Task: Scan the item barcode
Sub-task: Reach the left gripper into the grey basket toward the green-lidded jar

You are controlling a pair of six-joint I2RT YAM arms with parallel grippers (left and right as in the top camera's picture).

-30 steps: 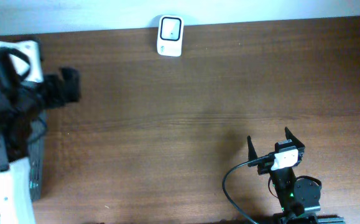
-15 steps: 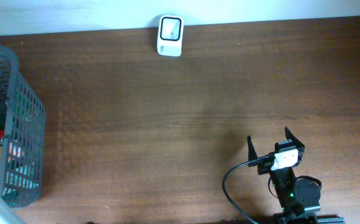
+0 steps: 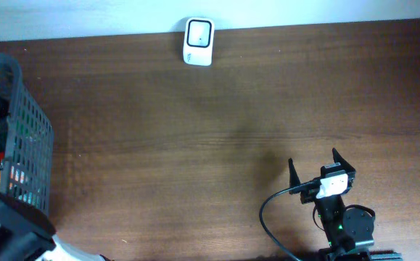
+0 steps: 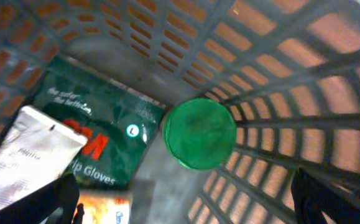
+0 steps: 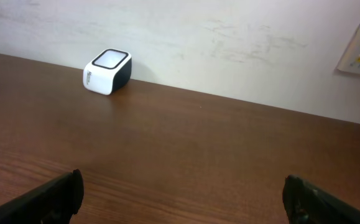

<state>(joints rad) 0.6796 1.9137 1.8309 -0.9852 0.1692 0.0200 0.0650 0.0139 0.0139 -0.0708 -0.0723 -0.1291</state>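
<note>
1. The step in hand looks like the pick: an item must come out of the grey basket (image 3: 30, 141) at the left end of the counter (image 3: 224, 123) before anything can be scanned.
2. The left pincer (image 4: 189, 202) hangs above the basket's inside, looking down. Its fingers are spread wide and pinch nothing.
3. The candidate items lie on the basket floor.
   - A round green tub (image 4: 198, 134) sits close against the right-hand wall.
   - A dark green glove pack (image 4: 99, 130) lies just left of the tub, touching it.
   - A white pouch (image 4: 33, 155) lies over the pack's left corner.
   - No barcode shows on any upward face.
4. The white scanner (image 3: 198, 32) stands at the far edge of the counter against the wall, well apart from the basket, with its window facing up.
5. The right pincer (image 3: 315, 163) rests at the near right, spread and empty, pointing toward the far wall.
6. The next move, as I judge it, is a straight descent onto one item.
   - The tub sits nearly centred under the pincer, though the mesh beside it leaves little room for the right finger.
   - After lifting, the item's code must be found and turned toward the scanner window.
</note>
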